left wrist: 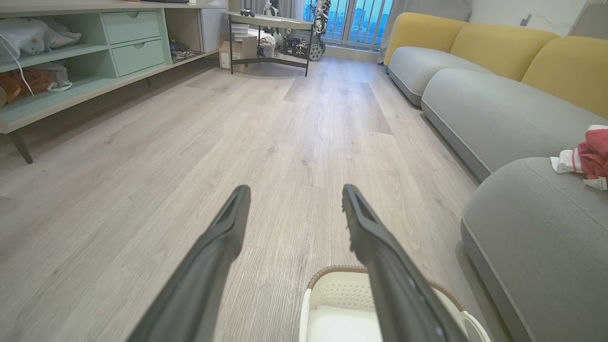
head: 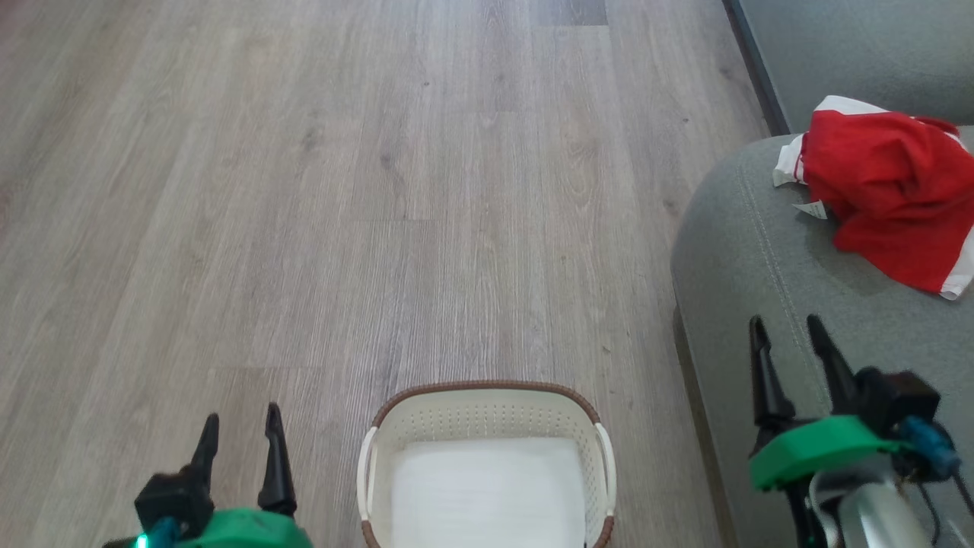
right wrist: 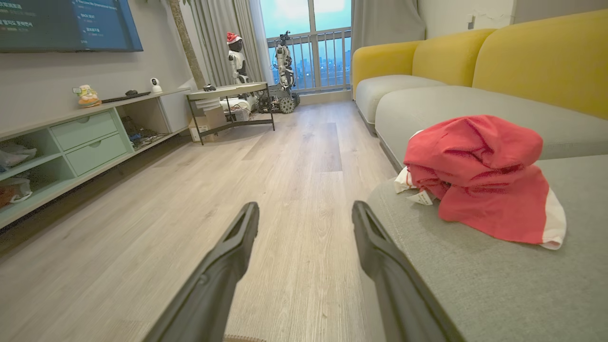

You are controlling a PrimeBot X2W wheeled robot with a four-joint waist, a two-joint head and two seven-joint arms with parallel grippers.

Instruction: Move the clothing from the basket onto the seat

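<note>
Lying crumpled on the seat, the clothing runs diagonally, its white tag at the floor-side end. The right wrist view adds yellow backrests behind it. The basket on the floor shows its bare white bottom. The left end effector and right end effector stand open, unladen.

Red against muted tones
Clothing bright red, white trim; seat grey-green; basket perforated cream, brown rim; floor pale grey wood grain.
</note>
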